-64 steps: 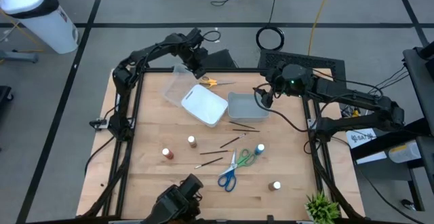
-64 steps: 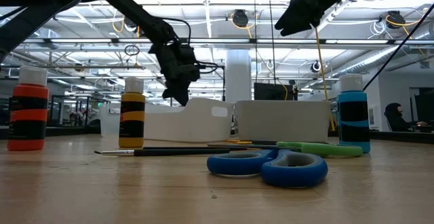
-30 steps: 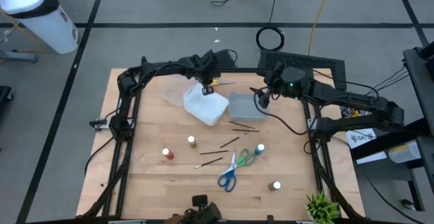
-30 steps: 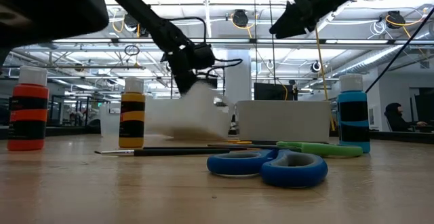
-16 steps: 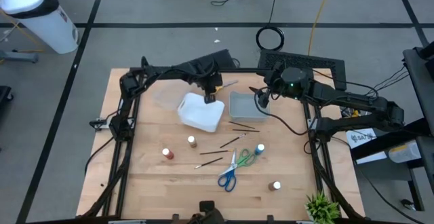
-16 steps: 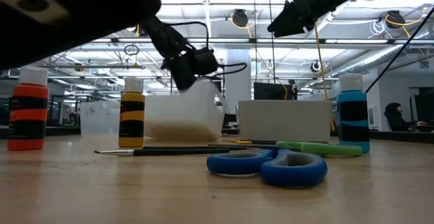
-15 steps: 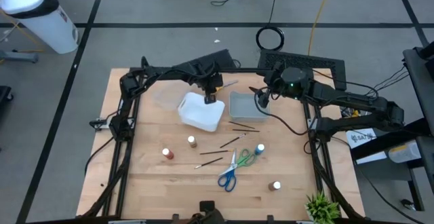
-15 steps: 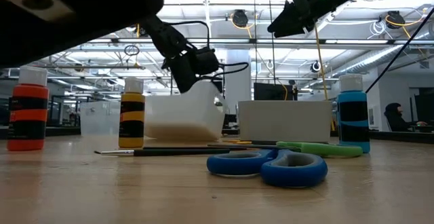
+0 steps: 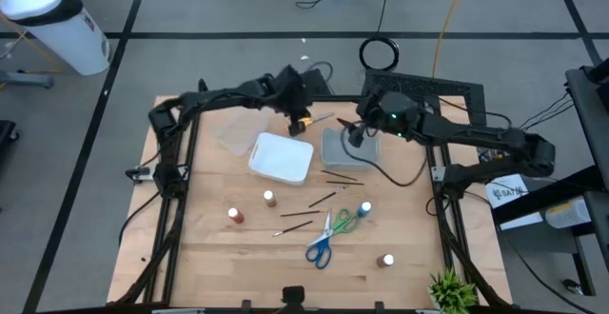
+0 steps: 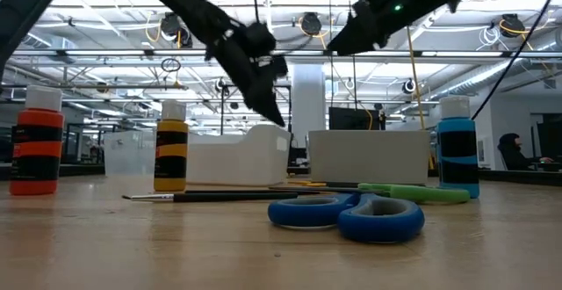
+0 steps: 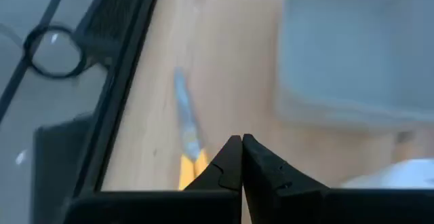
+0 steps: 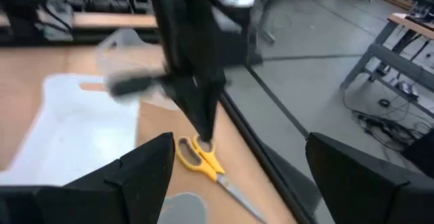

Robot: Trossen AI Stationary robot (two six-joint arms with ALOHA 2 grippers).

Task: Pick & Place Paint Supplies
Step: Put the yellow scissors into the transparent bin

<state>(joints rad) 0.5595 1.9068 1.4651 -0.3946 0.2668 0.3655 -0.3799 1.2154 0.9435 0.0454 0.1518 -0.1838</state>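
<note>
My left gripper is shut and points down just above the yellow-handled scissors, which lie flat near the table's far edge. From the right wrist view its fingertips hover over the yellow handles. My right gripper is open and hangs above the far left corner of the grey bin. Small paint bottles, thin brushes, green scissors and blue scissors lie on the near half of the table.
A white bin sits flat beside the grey bin, with a clear bin to its left. In the low view the blue scissors, a brush and three bottles stand nearest.
My left gripper carried the white bin tilted toward the table's near side, set it down flat, let go, then moved up and toward the far edge over the yellow scissors. My right gripper shifted a little toward the table's left.
</note>
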